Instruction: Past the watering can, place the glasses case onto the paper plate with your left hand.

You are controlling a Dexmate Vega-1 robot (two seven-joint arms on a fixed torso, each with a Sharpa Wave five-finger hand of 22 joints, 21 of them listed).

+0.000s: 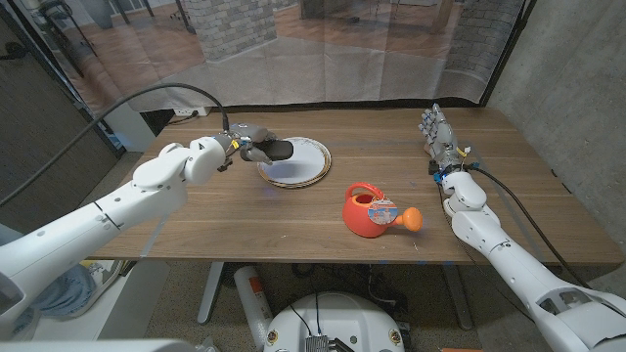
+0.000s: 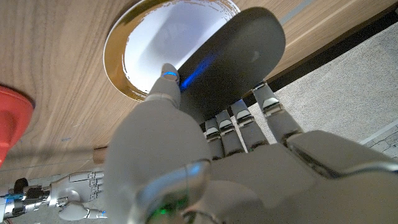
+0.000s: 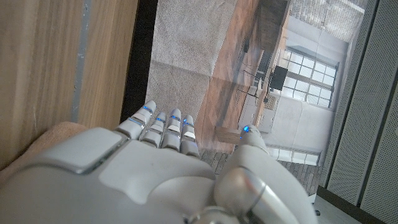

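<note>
Glasses case (image 1: 277, 150), dark grey, gripped by left hand (image 1: 250, 143) over the paper plate's (image 1: 311, 167) left rim.
Left arm outstretched, thumb and fingers clasping the case; right hand (image 1: 439, 134) upright, fingers apart, holding nothing; red watering can (image 1: 371, 212) nearby.

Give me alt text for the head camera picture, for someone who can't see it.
The robot's left hand holds a dark glasses case over the left rim of a paper plate on a wooden table. A red watering can stands nearer the front, and the right hand waits at the right, fingers apart.
</note>
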